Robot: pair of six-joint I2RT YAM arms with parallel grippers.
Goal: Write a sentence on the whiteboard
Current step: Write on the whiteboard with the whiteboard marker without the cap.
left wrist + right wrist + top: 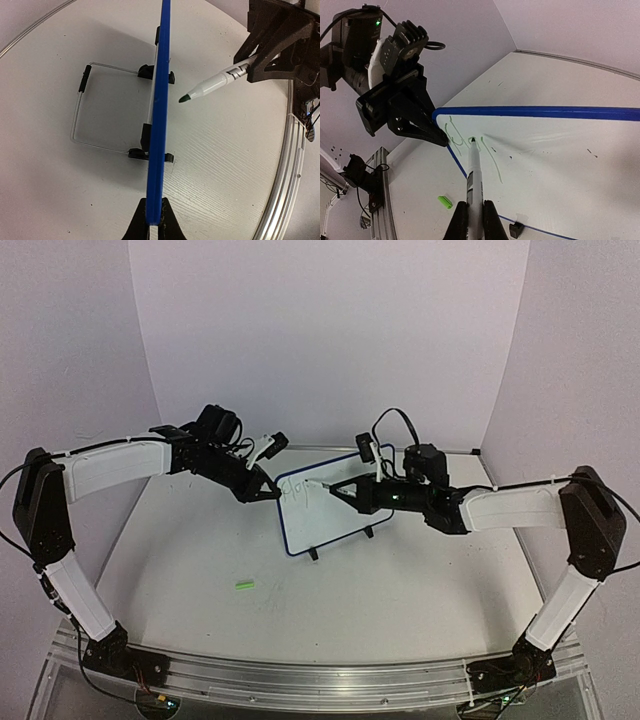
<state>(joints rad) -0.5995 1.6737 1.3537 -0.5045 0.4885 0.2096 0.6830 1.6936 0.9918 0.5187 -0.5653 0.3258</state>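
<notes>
Both the left arm (110,465) and right arm (515,508) carry white shells on the long links, with black housings at every joint. A black cable (390,420) loops over the right wrist, and a green light (397,498) glows on the left wrist. The left gripper (272,490) and right gripper (334,487) are black and angular, with tapering fingers.

From my station I count two grippers, the left gripper (270,489) and the right gripper (334,487). There is one whiteboard (318,515), and I can see two black feet (313,554) under its lower edge. I count one marker (473,172) and one small green cap (244,585), lying at about seven o'clock from the board.
</notes>
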